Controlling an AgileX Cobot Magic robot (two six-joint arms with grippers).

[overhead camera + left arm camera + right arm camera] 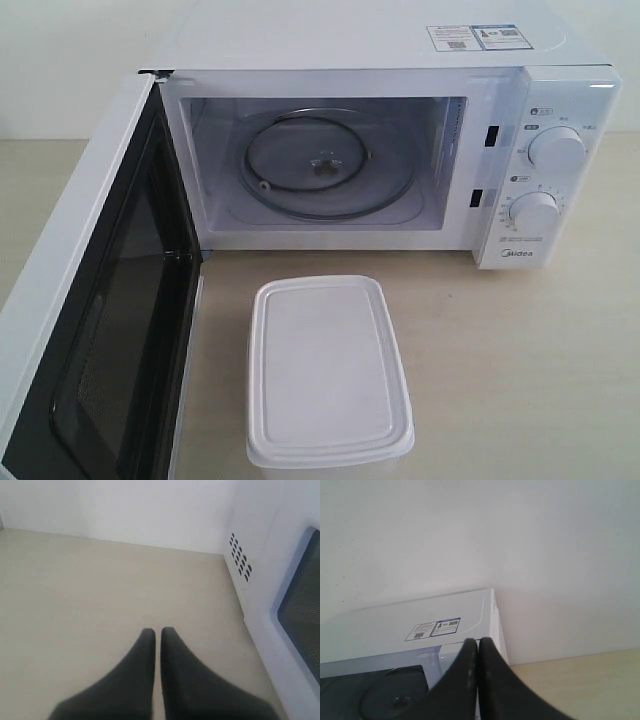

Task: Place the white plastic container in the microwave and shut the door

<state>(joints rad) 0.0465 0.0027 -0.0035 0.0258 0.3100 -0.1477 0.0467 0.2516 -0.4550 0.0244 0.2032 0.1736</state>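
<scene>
A pale beige tabletop is stretching back to a plain white wall in the exterior view. A white countertop microwave is standing at the back of it, showing 2 round white dials on its right panel and stickers on its top. Its white door with the black inner frame is hanging wide open to the left, exposing a round glass turntable inside. The rectangular translucent-white plastic container is sitting lidded on the tabletop just in front of the opening, outside the cavity, beside the door's lower edge. Neither arm is showing here.

In the left wrist view, the left hand is hovering over bare tabletop, its 2 dark fingers lying together with only a thin slit between them and gripping nothing. The door's dark mesh window and a patch of vent holes are showing beside it.

In the right wrist view, the right hand is held up in front of the microwave, its fingers pressing together and carrying nothing.
</scene>
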